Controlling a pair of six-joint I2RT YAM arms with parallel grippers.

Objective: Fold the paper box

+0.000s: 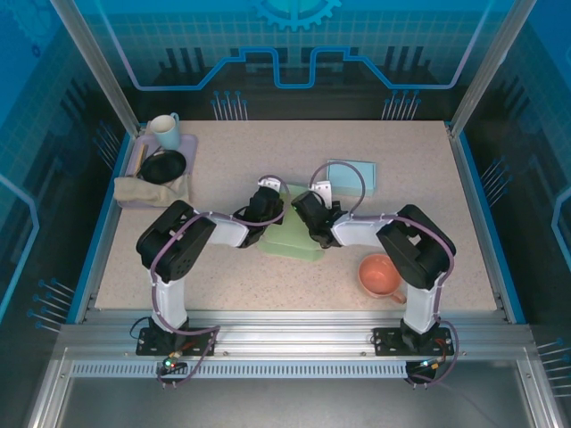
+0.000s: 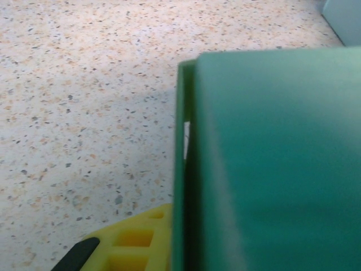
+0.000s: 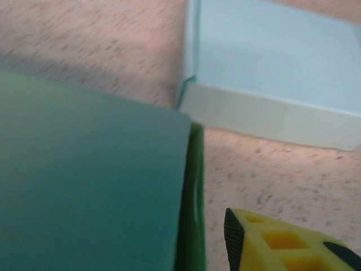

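Top external shows the green paper box lying at the middle of the table, between the two wrists. The left arm rises from its base, bends at the elbow and reaches inward to the right, so the left gripper sits at the box's far left edge. In the left wrist view its yellow finger lies flush against an upright green wall, the jaws closed on that wall with the other finger hidden behind it. The right arm mirrors this pose, folded at the elbow and reaching left. The right gripper is at the box's far right edge, jaws apart, its visible finger standing just off the wall. A light blue box lies just beyond, and a pink cup stands near the right arm.
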